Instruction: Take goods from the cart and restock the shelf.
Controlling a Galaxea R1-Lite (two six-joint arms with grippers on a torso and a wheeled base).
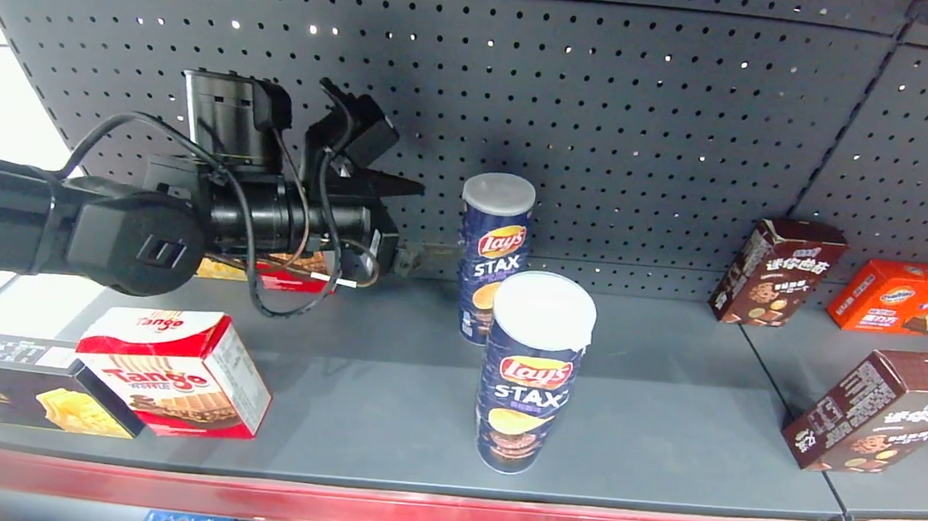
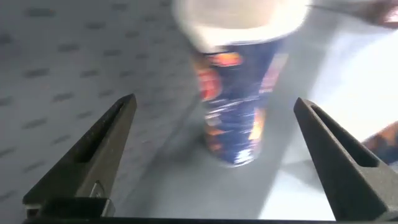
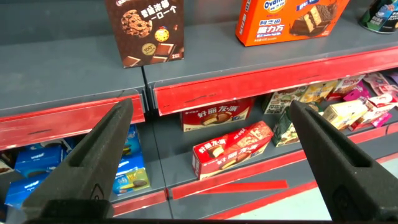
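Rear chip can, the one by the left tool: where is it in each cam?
Head view: rear chip can stands mid-shelf near the pegboard, behind the front can, past the left tool.
Left wrist view: the can upright, centred between the tool's open fingers.
Right wrist view: faces boxes and lower shelves instead.
Shared landmark: grey shelf board.

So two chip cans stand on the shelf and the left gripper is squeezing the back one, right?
Not squeezing. The left wrist view shows the left gripper open, fingers clear of the back can. It and the front can do stand on the shelf.
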